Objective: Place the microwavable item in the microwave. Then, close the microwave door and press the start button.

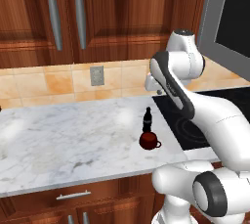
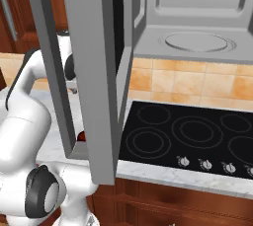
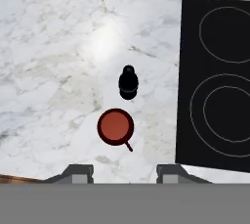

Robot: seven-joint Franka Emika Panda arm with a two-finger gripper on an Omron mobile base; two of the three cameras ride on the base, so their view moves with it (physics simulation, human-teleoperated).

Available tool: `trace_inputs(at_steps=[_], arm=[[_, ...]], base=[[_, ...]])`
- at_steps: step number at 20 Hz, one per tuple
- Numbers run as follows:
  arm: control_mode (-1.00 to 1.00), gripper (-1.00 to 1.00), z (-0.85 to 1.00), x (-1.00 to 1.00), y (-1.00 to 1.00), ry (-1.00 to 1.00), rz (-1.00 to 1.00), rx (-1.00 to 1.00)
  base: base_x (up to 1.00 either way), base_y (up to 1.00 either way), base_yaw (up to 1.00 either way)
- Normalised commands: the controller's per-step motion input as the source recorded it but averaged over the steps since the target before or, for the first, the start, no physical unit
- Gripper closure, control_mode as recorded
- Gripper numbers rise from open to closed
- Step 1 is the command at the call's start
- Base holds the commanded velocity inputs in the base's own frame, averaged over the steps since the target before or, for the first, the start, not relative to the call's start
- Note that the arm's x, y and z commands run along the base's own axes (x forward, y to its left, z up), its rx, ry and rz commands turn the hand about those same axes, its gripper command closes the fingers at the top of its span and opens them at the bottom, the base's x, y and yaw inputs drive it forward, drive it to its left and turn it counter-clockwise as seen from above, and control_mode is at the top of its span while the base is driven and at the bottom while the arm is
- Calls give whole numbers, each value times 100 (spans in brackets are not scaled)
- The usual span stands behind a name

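The microwavable item, a dark red mug (image 3: pixel 115 126) with its handle toward the counter's front edge, stands on the marble counter (image 3: pixel 49 71). It also shows in the left base view as the mug (image 1: pixel 149 141). My gripper (image 3: pixel 124 174) hangs high above it, looking straight down, open with nothing between the fingers. The microwave (image 2: pixel 197 3) sits up on the wall with its grey inside and round turntable (image 2: pixel 197 42) exposed. The microwave door (image 2: pixel 94 72) is swung wide open toward me, and its dark glass also shows at the door (image 1: pixel 229 17).
A small black cola bottle (image 3: pixel 128 82) stands just behind the mug, close but apart from it. The black cooktop (image 3: pixel 219 81) lies to the mug's right. Wooden cabinets (image 1: pixel 63 12) hang over the counter, and an outlet (image 1: pixel 96 75) sits in the tiled backsplash.
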Motion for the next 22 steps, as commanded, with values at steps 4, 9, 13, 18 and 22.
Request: trace_inputs(at_steps=[4, 9, 13, 18, 22], arm=[[-100, -100, -28, -16, 0, 3, 0, -1], [-100, -100, -88, 4, -2, 10, 0, -17], [-100, -100, -96, -60, -9, -12, 0, -13], [-100, -100, -93, -66, -4, -5, 8, -2], [-100, -100, -51, 3, -10, 0, 15, 3]], base=[[0, 0, 0], [0, 0, 0], [0, 0, 0], [0, 0, 0], [0, 0, 0]])
